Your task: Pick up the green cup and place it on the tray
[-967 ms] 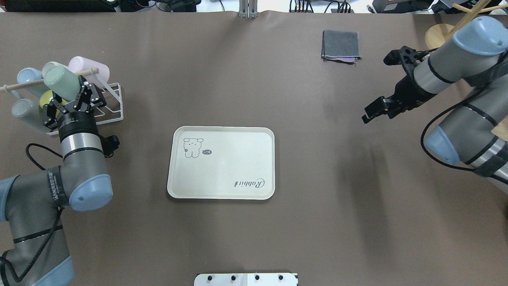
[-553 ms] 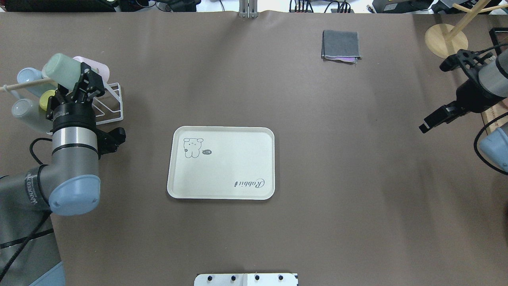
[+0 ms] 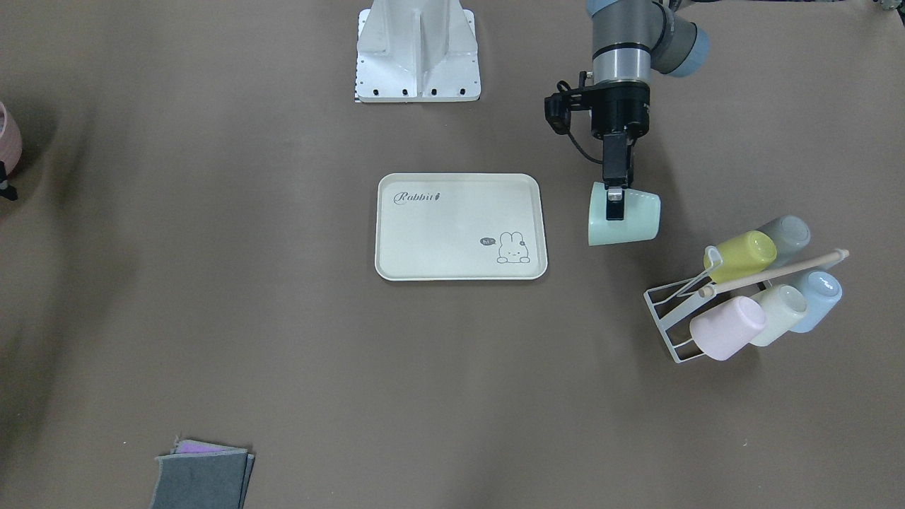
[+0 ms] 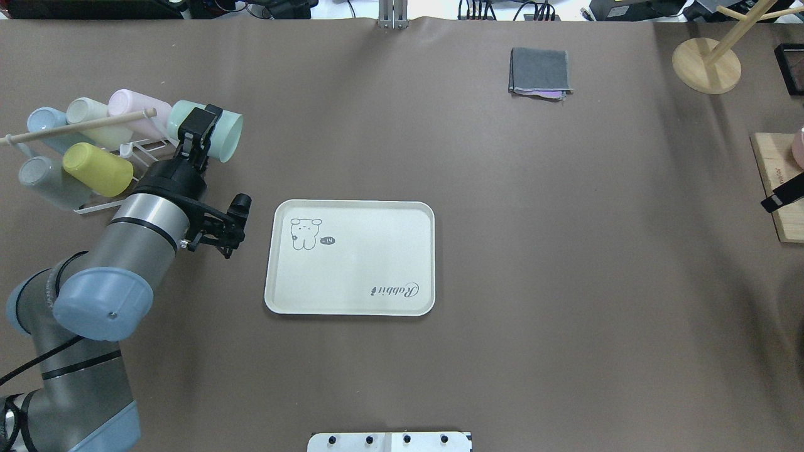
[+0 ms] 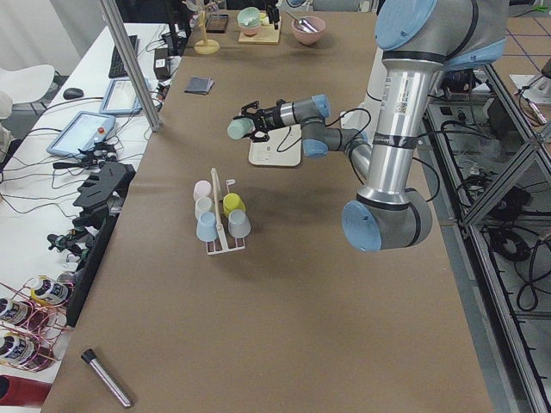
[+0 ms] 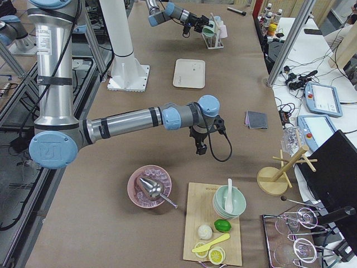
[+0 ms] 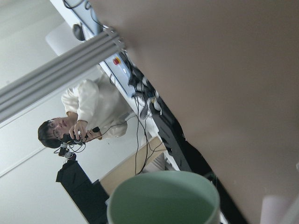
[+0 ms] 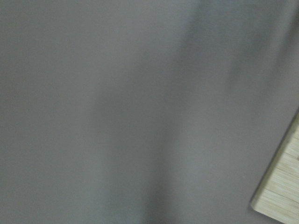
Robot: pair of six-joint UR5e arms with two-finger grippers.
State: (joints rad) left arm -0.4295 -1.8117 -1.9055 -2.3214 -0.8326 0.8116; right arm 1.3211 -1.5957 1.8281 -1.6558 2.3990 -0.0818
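My left gripper (image 4: pixel 200 130) is shut on the green cup (image 4: pixel 220 132) and holds it on its side above the table, mouth toward the right in the overhead view. The cup hangs between the cup rack (image 4: pixel 179 141) and the cream Rabbit tray (image 4: pixel 364 263). From the front the cup (image 3: pixel 633 220) sits just right of the tray (image 3: pixel 452 233), off its rim. The cup's rim (image 7: pixel 163 186) fills the bottom of the left wrist view. Of my right gripper, only one finger (image 4: pixel 781 193) shows at the table's right edge; I cannot tell whether it is open or shut.
The white wire rack holds pink (image 4: pixel 135 105), whitish (image 4: pixel 94 119), pale blue (image 4: pixel 43 120), yellow-green (image 4: pixel 97 169) and grey (image 4: pixel 44 182) cups. A folded grey cloth (image 4: pixel 540 72) lies at the back. A wooden stand (image 4: pixel 705 64) and board (image 4: pixel 776 207) are at the right.
My left gripper has carried the green cup off the rack and to the right, turning it on its side. My right arm has drawn back to the right edge.
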